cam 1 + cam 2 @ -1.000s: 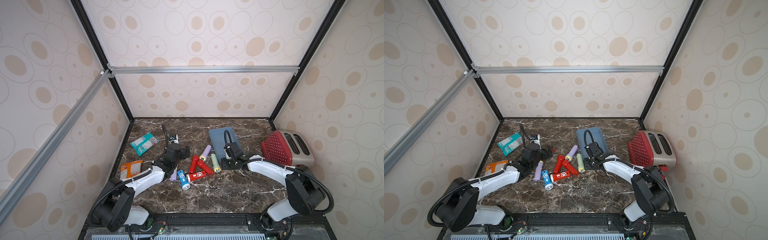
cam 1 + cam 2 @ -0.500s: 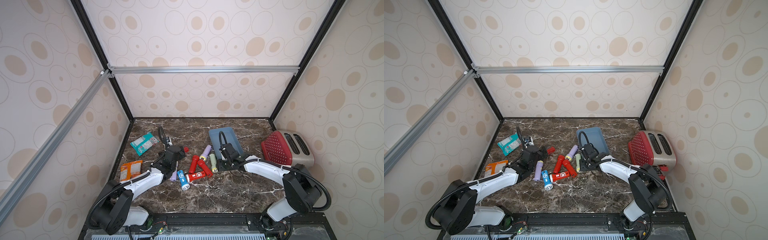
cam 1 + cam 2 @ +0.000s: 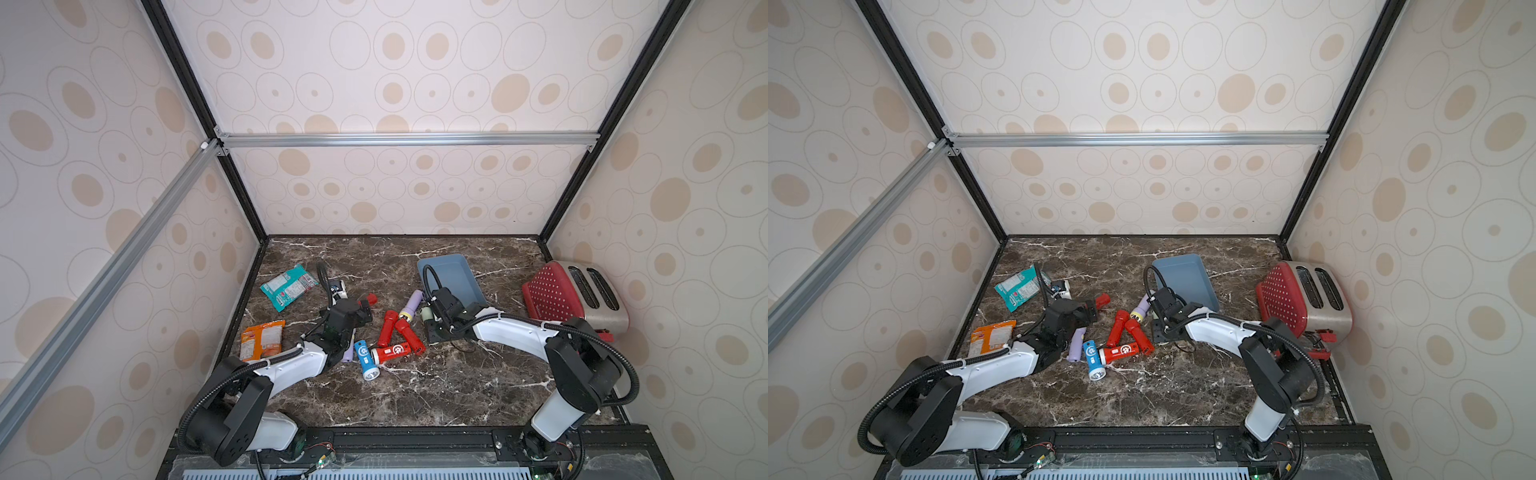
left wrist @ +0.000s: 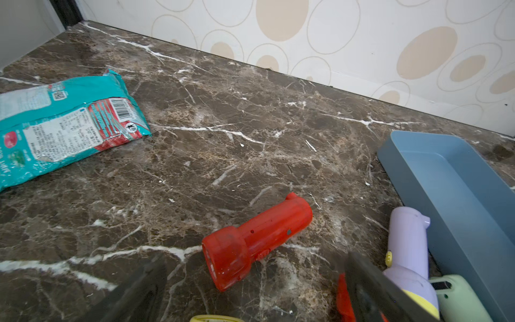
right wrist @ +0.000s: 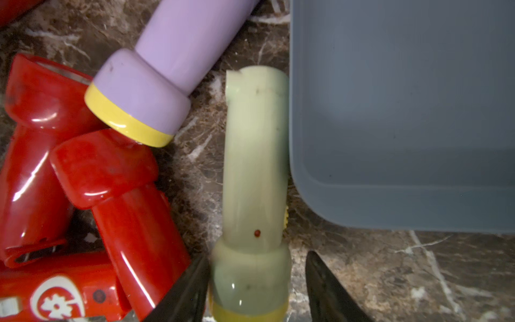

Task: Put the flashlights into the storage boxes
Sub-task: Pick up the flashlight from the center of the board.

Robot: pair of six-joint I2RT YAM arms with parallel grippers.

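**Asker:** How do your grippers stand?

**Me:** My left gripper [image 4: 255, 258] is spread wide. Its dark fingers [image 4: 139, 290] hang short of a red flashlight [image 4: 259, 239] without touching it. My right gripper [image 5: 256, 255] is parted about halfway, astride the flared head of the pale green flashlight [image 5: 256, 167]. One finger sits close against that head and the other shows a gap, so I grip nothing.

**Asker:** Where are the flashlights, and what are they like?

**Me:** Every one I can see lies on the brown, white-veined marble table [image 3: 415, 395], outside the slate-blue tray [image 3: 451, 272]. They are smooth, glossy plastic cylinders that widen at the head. The tray is matte and shallow, with rounded corners. The green one runs alongside its outer wall by a corner; whether it touches or is merely beside, I cannot tell.

**Asker:** What does each camera add?

**Me:** My right wrist view gives the yellow bands on the green head and on the lilac flashlight [image 5: 167, 69]. It also gives a white flower emblem on another red flashlight [image 5: 55, 295]. In both top views my gripper hides most of the green one. Those views take in the blue flashlight [image 3: 365, 360] and a second lilac flashlight [image 3: 1075, 343] partly under my left arm. They also take in the crinkled orange packet [image 3: 262, 338] and the red dotted toaster [image 3: 548, 291] with its brushed-metal slotted top. My left wrist view shows the barcode and print on the teal packet [image 4: 64, 125].
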